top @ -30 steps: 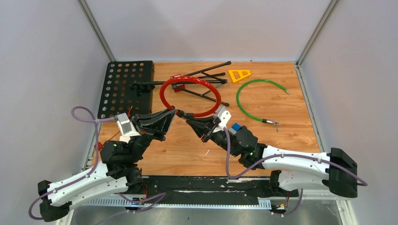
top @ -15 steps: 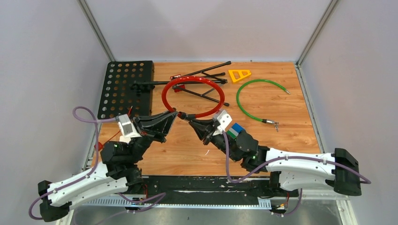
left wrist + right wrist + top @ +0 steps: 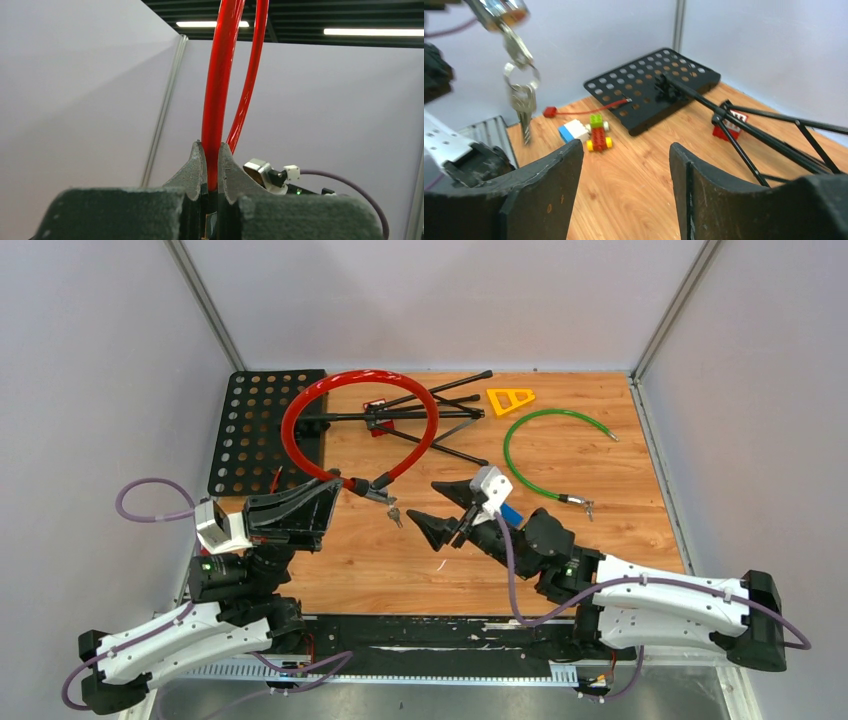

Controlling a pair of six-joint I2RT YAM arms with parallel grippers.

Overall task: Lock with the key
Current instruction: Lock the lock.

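Note:
The red cable lock is lifted as a loop above the table's left half. My left gripper is shut on the cable close to the lock's metal head. In the left wrist view the red cable runs up out of the left gripper, and my right gripper's camera mount shows just to the right. The keys hang from the lock's head on a ring. In the right wrist view the keys dangle at the upper left. My right gripper stands open and empty, just right of the keys; its jaws frame bare wood.
A black perforated plate lies at the back left, with a folded black stand beside it. A green cable and an orange triangle lie at the back right. A small brick car and a red tag sit near the plate.
My right gripper has opened, let go at the lock head and backed off to the right. The left arm has pulled back left, swinging the red loop up and leftward; the keys now hang free.

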